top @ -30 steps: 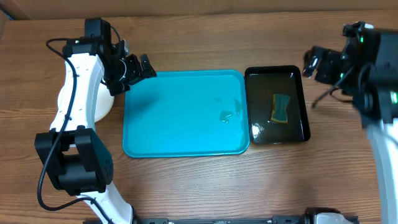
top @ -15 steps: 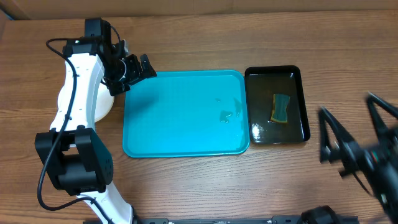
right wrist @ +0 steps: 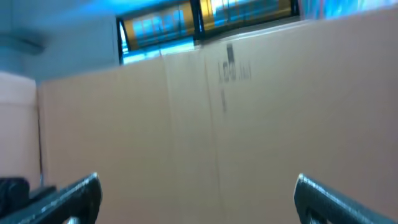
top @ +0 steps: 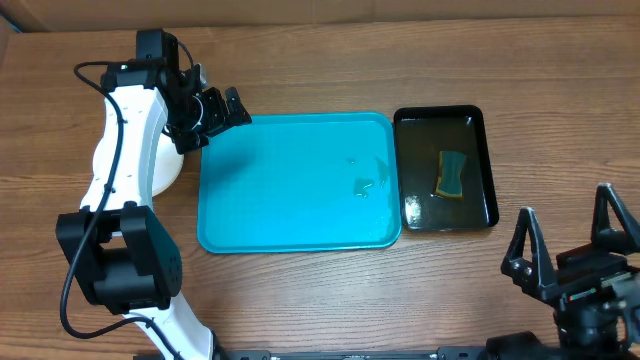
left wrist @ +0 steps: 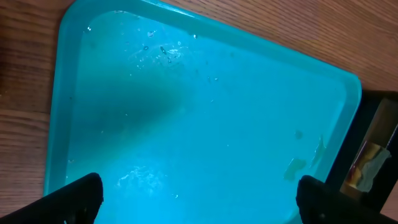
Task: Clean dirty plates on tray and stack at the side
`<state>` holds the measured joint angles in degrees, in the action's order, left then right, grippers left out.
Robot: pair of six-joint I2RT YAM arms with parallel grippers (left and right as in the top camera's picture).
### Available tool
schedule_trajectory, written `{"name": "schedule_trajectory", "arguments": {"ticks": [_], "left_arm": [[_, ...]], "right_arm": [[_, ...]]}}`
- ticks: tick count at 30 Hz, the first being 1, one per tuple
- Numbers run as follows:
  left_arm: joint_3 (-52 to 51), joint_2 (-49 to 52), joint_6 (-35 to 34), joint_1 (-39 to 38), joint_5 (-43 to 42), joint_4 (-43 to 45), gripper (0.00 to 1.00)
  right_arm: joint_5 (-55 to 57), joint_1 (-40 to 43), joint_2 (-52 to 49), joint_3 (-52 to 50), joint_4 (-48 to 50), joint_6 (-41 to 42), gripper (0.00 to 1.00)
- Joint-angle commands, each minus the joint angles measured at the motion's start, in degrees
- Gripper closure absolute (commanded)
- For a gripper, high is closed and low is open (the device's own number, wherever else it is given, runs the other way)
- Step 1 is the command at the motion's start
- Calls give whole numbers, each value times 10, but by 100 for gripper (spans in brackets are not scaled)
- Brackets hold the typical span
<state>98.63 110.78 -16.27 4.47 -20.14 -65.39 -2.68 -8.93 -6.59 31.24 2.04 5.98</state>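
We see the left pincer [top: 232, 108] spread wide over the far left corner of the tray [top: 280, 200]. The right pincer [top: 565, 228] (high, at the tabletop's near edge) also gapes wide. The plates [top: 168, 172] show as a white rim just left of the tray, mostly under the left arm.

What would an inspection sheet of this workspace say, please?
Surface: wooden table, bare around the trays.
Job's things: blue tray holds no plates, only wet spots; white plate sits left of it, mostly hidden by the left arm, so the count cannot be told.
Clutter: black tray right of the blue tray, holding liquid and a sponge.
Grippers: left gripper open and empty at the blue tray's far left corner; right gripper open and empty at the near right edge.
Cables: black cable along the left arm.
Surroundings: cardboard.
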Motion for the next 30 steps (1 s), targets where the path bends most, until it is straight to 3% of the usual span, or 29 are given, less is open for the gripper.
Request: {"name": "schedule_trajectory", "arguments": {"ticks": [1, 5, 23, 30], "left_arm": [[12, -18, 10, -2, 2, -2, 0], [12, -18, 10, -2, 2, -2, 0], [12, -18, 10, -2, 2, -2, 0], [12, -18, 10, -2, 2, -2, 0]], "right_arm": [[-21, 19, 19, -51, 50, -4, 0], [-19, 33, 32, -109, 92, -3, 0], [-19, 39, 64, -309, 100, -2, 0], [-17, 39, 64, -308, 3, -4, 0]]}}
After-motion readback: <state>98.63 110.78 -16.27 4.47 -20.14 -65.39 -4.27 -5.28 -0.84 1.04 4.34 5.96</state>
